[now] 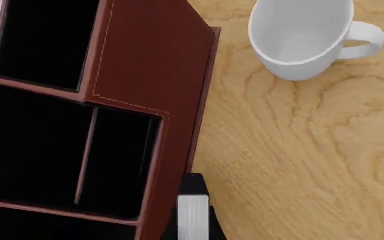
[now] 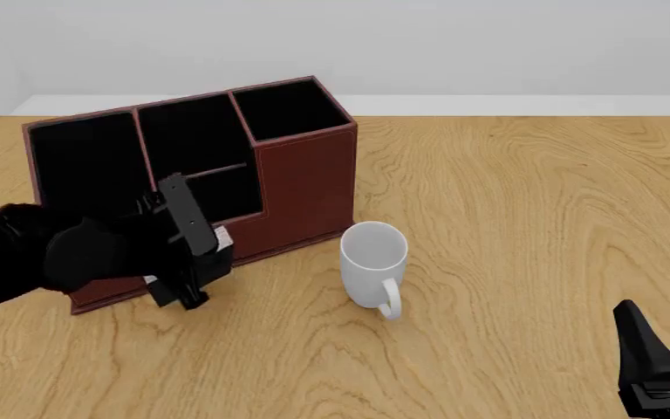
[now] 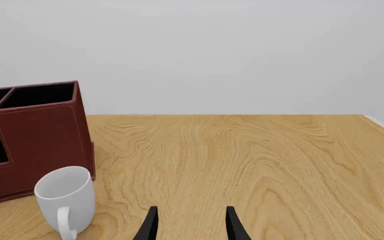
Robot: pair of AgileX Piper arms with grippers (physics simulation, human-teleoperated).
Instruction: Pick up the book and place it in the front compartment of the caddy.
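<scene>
Book in the air, hanging just outside the caddy's front wall

The left gripper [image 2: 184, 253] pinches the book [image 2: 186, 229], tilted, in front of the caddy [image 2: 306, 179], not over the front compartment [image 2: 224, 196]; my worry is the book's lower edge catching the wall, or dropping into the wide end compartment [image 2: 85, 166]; every compartment I can see looks empty, as does the white mug [image 2: 375, 262]; the right gripper [image 3: 188, 225] idles, jaws spread, holding nothing.

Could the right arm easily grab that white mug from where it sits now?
Probably yes: the right gripper is open, and only bare table lies between it and the mug, which stands upright beside the caddy.
</scene>
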